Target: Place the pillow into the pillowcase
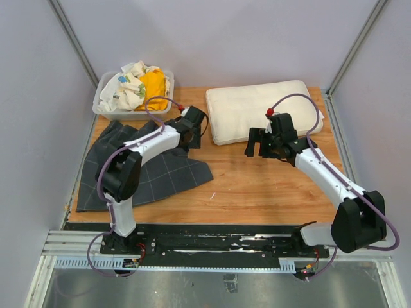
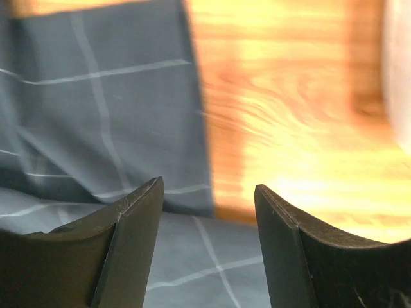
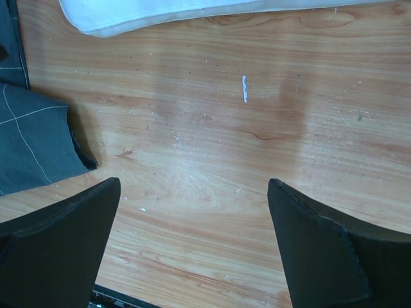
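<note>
The left gripper [image 1: 194, 131] is wide open and has hold of nothing. In its wrist camera the left gripper [image 2: 209, 189] shows two dark fingers well apart, with only cloth and wood in the gap between them. The pillowcase [image 2: 109, 128], dark grey with thin pale grid lines, lies under this gripper and spreads to its left. The cloth's straight edge runs up the picture just beyond the gap. To the right of that edge is bare bench [image 2: 289, 115]. Far off at the right edge sits a blurred pale shape, the pillow [image 2: 401, 77].

The right gripper [image 1: 257, 149] is open even wider and empty. In its own camera the right gripper [image 3: 192, 183] has nothing but bare bench [image 3: 225, 147] between its fingers. A corner of the pillowcase [image 3: 32, 141] lies off to its left, apart from the fingers. The pillow [image 3: 160, 13] runs across the far side ahead of it.

From above, the pillowcase [image 1: 148, 170] lies rumpled and flat on the bench [image 1: 257, 186], nearer than the left gripper and to its left. The pillow [image 1: 257, 109] lies flat just beyond the right gripper and outside the pillowcase. Beyond the left gripper stands a clear bin [image 1: 103, 106] holding a white patterned cloth [image 1: 125, 86] and a yellow cloth [image 1: 154, 86].
</note>
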You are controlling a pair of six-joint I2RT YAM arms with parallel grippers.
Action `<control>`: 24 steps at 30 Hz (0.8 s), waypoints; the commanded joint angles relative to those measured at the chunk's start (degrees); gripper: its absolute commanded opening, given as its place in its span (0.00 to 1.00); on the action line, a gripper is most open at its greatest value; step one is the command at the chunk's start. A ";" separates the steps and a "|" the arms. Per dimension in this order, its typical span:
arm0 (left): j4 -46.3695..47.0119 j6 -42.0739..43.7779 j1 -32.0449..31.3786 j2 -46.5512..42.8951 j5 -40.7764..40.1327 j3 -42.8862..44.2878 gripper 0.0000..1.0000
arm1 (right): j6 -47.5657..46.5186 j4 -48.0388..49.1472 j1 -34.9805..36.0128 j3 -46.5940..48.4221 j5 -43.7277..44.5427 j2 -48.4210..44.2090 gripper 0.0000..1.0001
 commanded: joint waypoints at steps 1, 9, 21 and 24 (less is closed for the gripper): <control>-4.36 -4.71 -7.07 1.23 3.21 2.74 0.64 | -1.30 -0.64 1.24 -1.31 1.79 -2.81 0.98; -6.66 -9.15 -14.47 7.28 4.77 6.37 0.62 | -2.03 -2.41 -1.14 -5.94 2.20 -8.24 0.98; -8.65 -13.00 -16.67 4.08 2.06 -0.07 0.01 | -1.86 -3.01 -2.32 -7.99 0.69 -12.16 0.98; -9.63 -13.87 -17.38 1.20 1.25 -2.52 0.00 | -1.39 -2.55 -2.34 -8.40 -0.21 -11.86 0.98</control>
